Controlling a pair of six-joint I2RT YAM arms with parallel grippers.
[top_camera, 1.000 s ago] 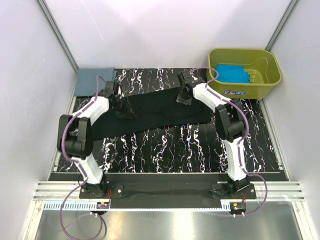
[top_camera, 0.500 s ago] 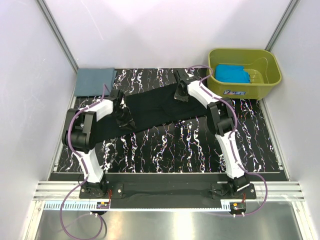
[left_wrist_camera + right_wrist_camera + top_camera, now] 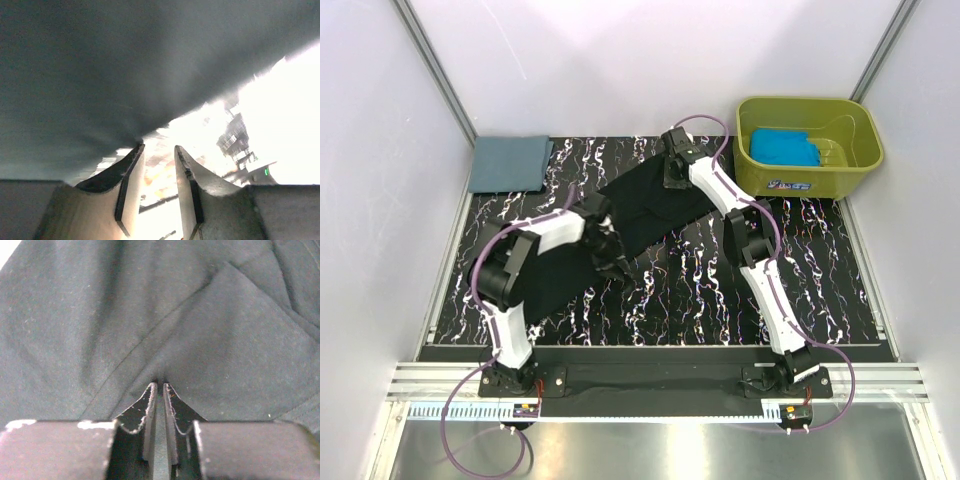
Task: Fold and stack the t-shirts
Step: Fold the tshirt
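Observation:
The large black t-shirt (image 3: 642, 208) lies stretched in a diagonal band across the marbled table, from near left to far middle. My right gripper (image 3: 672, 170) is at its far end. In the right wrist view the right gripper (image 3: 160, 385) is shut on a pinch of the black cloth (image 3: 150, 305). My left gripper (image 3: 611, 256) is at the shirt's near edge. In the left wrist view the left gripper (image 3: 158, 146) stands a little open, with nothing between the jaws, and black cloth (image 3: 125, 65) drapes over one fingertip. The slate grey-blue t-shirt (image 3: 510, 163) lies folded at the far left. The turquoise-blue t-shirt (image 3: 785, 147) is in the tub.
The olive-green tub (image 3: 800, 186) stands at the far right corner. The marbled tabletop (image 3: 720, 290) shows bare in front of the shirt. White walls close in the left, back and right sides.
My left gripper has swung right and nearer to me, from the far left to mid-table. My right gripper has moved farther back and left. The black shirt has turned into a diagonal.

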